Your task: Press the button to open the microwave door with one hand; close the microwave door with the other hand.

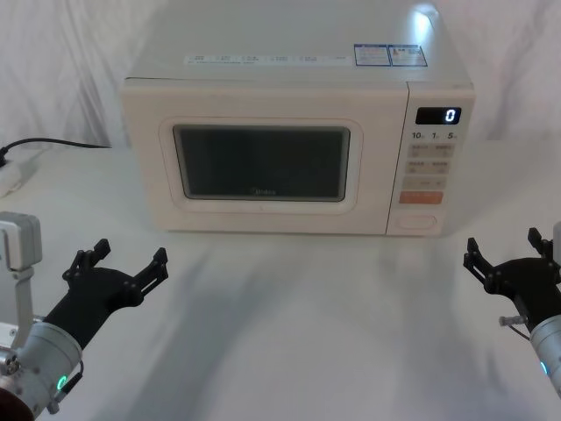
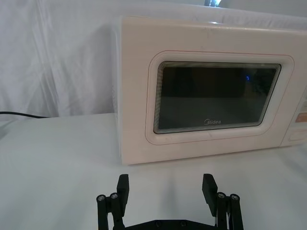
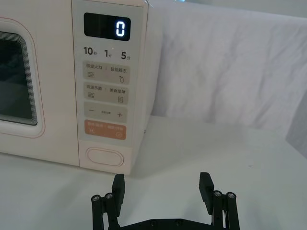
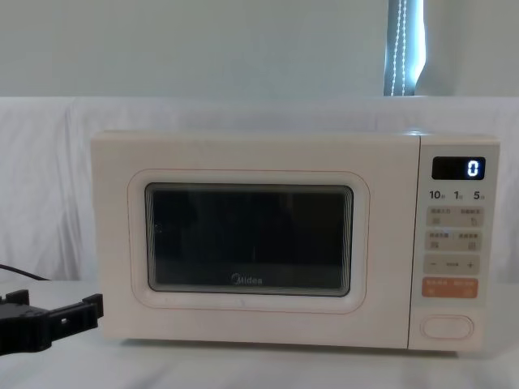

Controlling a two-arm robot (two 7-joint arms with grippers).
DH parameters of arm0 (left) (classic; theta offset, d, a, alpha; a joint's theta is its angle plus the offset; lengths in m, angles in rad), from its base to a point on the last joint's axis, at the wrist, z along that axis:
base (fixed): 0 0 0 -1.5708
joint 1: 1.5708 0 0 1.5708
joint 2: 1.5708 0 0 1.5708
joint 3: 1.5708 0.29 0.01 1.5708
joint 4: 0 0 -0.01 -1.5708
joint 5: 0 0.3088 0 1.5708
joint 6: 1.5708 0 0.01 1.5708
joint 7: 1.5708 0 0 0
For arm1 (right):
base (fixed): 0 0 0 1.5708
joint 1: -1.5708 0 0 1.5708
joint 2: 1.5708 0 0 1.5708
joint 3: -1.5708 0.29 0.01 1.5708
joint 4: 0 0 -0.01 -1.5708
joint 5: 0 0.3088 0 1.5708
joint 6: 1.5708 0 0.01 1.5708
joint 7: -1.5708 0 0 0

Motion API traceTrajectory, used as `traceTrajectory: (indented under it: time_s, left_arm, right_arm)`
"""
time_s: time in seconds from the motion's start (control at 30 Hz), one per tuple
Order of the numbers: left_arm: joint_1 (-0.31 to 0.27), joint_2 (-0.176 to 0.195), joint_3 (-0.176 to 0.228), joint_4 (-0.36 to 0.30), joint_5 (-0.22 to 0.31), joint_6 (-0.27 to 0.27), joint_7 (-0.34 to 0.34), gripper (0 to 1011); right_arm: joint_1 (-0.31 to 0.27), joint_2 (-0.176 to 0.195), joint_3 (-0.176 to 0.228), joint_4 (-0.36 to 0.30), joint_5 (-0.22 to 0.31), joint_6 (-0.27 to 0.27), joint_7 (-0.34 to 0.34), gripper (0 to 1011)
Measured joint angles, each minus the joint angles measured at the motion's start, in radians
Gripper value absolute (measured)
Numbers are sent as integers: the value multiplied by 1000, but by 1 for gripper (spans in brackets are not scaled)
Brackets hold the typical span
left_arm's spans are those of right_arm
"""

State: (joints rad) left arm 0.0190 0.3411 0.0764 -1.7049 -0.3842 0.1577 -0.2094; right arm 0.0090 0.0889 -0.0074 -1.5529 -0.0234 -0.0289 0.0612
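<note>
On the table's left side, the left gripper point(image 1: 121, 266) hovers with fingers spread and empty, well short of the microwave point(image 1: 298, 92). At centre, the microwave door point(image 1: 263, 219) sits flush and shut. Lower right on the panel, the button point(image 3: 104, 156) looks unpressed. Farther right, the right gripper point(image 1: 501, 250) waits, splayed and holding nothing. Judging by this, only pressing remains undone.
</note>
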Motion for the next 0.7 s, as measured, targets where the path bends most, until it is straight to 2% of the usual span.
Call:
traceTrajectory:
  time_s: [0.7]
  left_arm:
    - [0,0,0,0,0,0,0,1001]
  right_arm:
    - [0,0,0,0,0,0,0,1002]
